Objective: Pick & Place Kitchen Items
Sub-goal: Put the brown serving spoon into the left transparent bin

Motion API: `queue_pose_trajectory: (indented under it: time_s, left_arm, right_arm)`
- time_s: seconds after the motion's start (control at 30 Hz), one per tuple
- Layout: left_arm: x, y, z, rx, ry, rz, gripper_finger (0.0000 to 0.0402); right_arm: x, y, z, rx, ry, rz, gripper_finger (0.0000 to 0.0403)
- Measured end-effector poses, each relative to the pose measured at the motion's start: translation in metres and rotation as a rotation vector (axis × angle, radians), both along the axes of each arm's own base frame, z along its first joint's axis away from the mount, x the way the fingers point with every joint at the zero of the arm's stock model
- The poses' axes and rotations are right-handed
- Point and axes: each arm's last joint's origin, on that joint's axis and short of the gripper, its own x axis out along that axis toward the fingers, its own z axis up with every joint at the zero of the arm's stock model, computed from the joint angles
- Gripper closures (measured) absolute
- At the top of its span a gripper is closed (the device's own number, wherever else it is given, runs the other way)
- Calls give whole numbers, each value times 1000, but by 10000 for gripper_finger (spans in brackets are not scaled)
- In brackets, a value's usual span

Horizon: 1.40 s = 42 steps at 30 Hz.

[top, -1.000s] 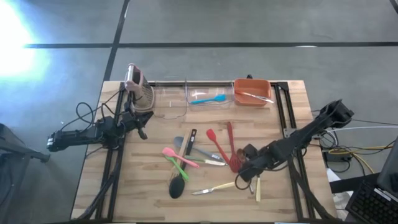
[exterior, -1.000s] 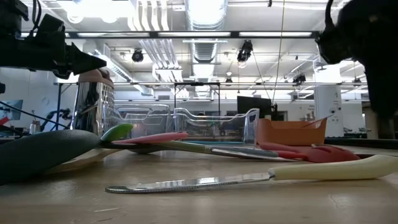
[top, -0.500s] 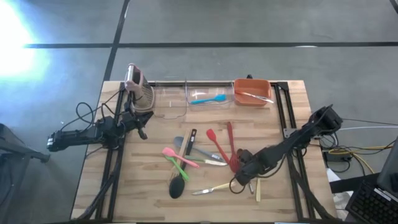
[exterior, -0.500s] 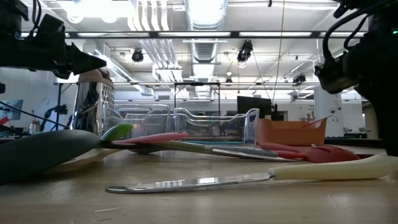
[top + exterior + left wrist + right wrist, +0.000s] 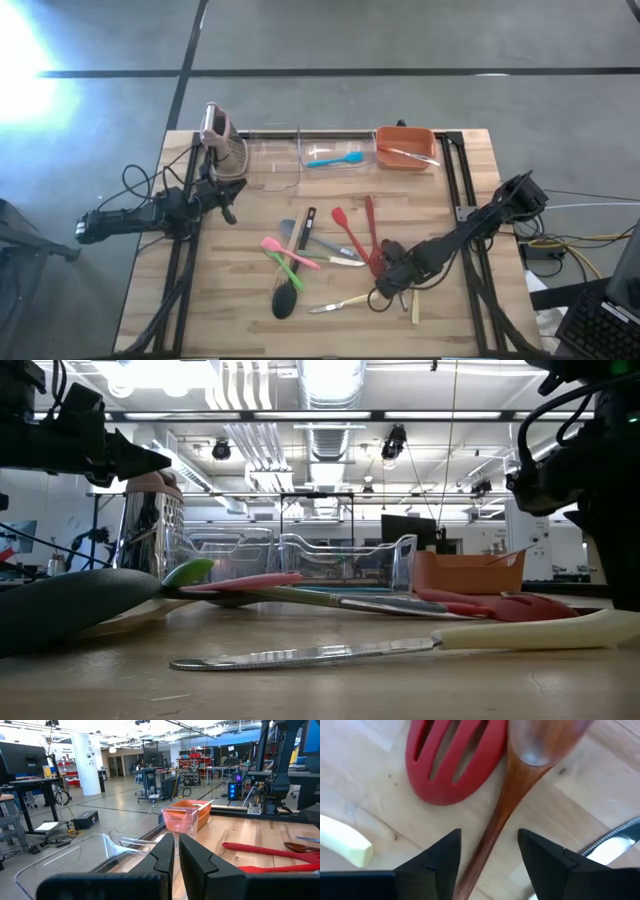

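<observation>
Wooden spoon (image 5: 507,805) beside red slotted spatula (image 5: 451,762) (perhaps touching)

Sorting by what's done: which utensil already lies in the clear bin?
The blue spatula; the other utensils lie loose on the table, or in the orange bin.

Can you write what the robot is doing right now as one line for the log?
right pincer: open, astride wooden spoon handle | red slotted spatula: beside spoon | left pincer: shut, waiting near clear bin
</observation>
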Motion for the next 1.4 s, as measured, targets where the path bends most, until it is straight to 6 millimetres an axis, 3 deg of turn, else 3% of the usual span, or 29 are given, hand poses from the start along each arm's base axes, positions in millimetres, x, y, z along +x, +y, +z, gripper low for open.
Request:
queue_pose_trajectory:
  time_s: [0.53,1.4]
  left_arm:
    - [0,0,0,0,0,0,371]
    - [0,0,0,0,0,0,371]
  right_arm:
    - [-5,-5,-1,-48,45,-58,382]
    - [-16,-17,19,-112,40,-69,390]
